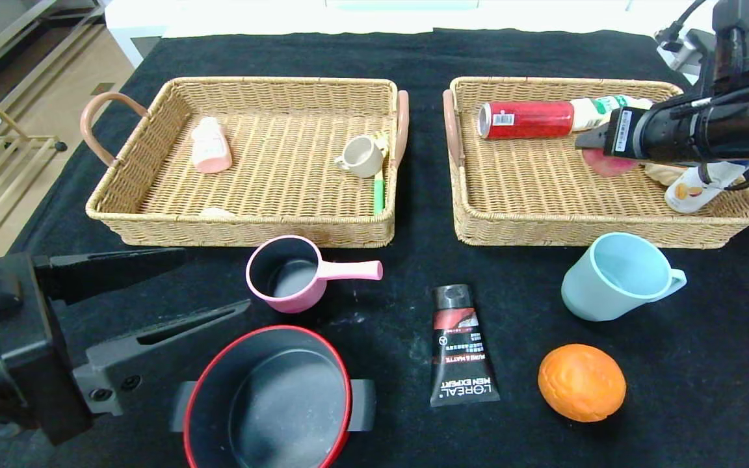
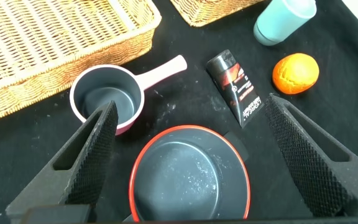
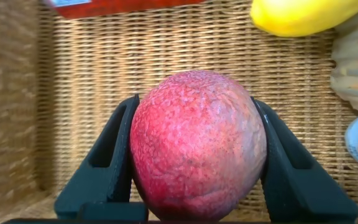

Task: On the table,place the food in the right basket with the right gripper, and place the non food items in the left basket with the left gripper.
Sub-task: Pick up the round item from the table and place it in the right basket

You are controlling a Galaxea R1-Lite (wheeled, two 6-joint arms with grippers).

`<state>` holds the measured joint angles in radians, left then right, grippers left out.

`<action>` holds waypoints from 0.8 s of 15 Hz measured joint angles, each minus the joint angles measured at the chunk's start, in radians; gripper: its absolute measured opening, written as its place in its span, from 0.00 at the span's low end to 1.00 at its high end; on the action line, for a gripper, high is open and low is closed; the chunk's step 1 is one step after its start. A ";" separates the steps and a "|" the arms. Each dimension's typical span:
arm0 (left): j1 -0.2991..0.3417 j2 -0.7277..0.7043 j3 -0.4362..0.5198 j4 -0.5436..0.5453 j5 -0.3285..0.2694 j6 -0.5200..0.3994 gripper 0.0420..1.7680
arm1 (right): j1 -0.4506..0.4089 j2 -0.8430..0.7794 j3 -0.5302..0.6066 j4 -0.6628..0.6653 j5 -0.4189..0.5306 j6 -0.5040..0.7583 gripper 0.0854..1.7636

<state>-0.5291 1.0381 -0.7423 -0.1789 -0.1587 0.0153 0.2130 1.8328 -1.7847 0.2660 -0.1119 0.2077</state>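
My right gripper [image 1: 594,144] is shut on a red fruit [image 1: 610,164] and holds it inside the right basket [image 1: 602,231], well above its floor. In the right wrist view the fruit [image 3: 197,143] fills the gap between both fingers [image 3: 107,168]. My left gripper [image 1: 212,279] is open and empty at the front left, above the red-rimmed black pot [image 1: 270,403]. In the left wrist view the pot [image 2: 188,177] lies below that gripper [image 2: 191,109]. An orange [image 1: 581,382], a black tube [image 1: 460,348], a pink saucepan [image 1: 283,273] and a blue mug [image 1: 615,276] lie on the table.
The left basket [image 1: 238,224] holds a pink bottle [image 1: 210,145], a beige cup [image 1: 361,156] and a green-handled item [image 1: 378,195]. The right basket holds a red can [image 1: 525,119], a pale bottle [image 1: 602,109] and a white bottle [image 1: 693,188].
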 joint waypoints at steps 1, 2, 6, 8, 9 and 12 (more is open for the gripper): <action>0.000 -0.001 0.000 0.000 0.000 0.000 0.97 | -0.001 0.009 0.001 -0.005 -0.009 0.000 0.65; 0.000 -0.002 0.000 0.001 0.000 0.000 0.97 | -0.002 0.014 0.002 -0.005 -0.010 0.000 0.65; 0.000 -0.004 0.000 0.001 0.000 0.000 0.97 | -0.003 0.020 0.001 -0.007 -0.010 -0.001 0.65; 0.000 -0.003 0.000 0.000 0.000 0.000 0.97 | -0.003 0.020 0.000 -0.007 -0.011 -0.002 0.65; 0.000 -0.004 0.000 0.000 0.000 0.000 0.97 | -0.003 0.020 -0.001 -0.007 -0.011 -0.003 0.68; 0.000 -0.004 0.000 0.001 0.000 0.000 0.97 | -0.002 0.018 -0.003 -0.007 -0.011 -0.011 0.77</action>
<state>-0.5291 1.0343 -0.7423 -0.1783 -0.1591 0.0153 0.2111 1.8506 -1.7872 0.2587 -0.1226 0.1970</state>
